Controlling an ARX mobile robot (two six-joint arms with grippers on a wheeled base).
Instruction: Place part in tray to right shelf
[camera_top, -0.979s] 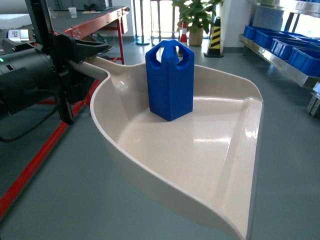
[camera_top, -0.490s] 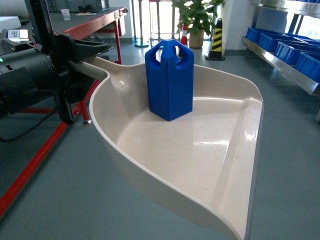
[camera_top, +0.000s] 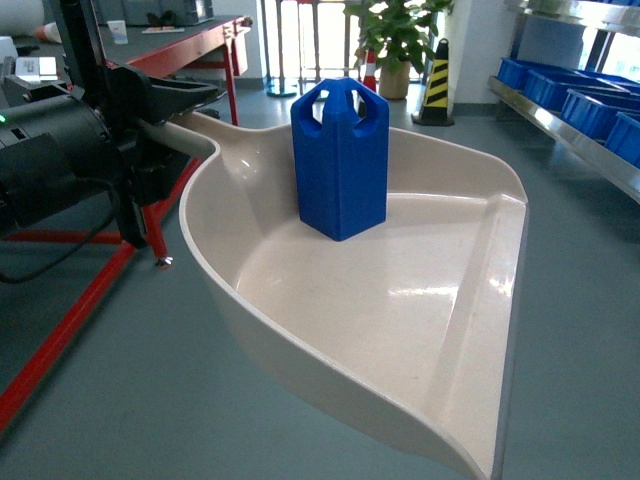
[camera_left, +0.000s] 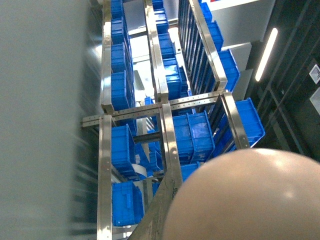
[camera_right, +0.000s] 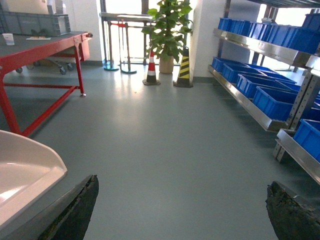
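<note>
One step looks done — your part (camera_top: 340, 160) stands upright in the tray (camera_top: 400, 320), left tool (camera_top: 150, 110) clamped on its handle, right tool (camera_right: 182, 210) apart and empty; the right shelf (camera_top: 590, 150) is unreached.

Head view close above tray (camera_top: 400, 330), right wrist low, forward, sharing shelf (camera_right: 260, 107), left wrist sideways

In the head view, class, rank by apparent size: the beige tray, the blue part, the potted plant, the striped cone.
1. tray, largest by far
2. part
3. potted plant, cut off by the frame top
4. striped cone, smallest

Plant and cone stand far back, so true sizes differ.
</note>
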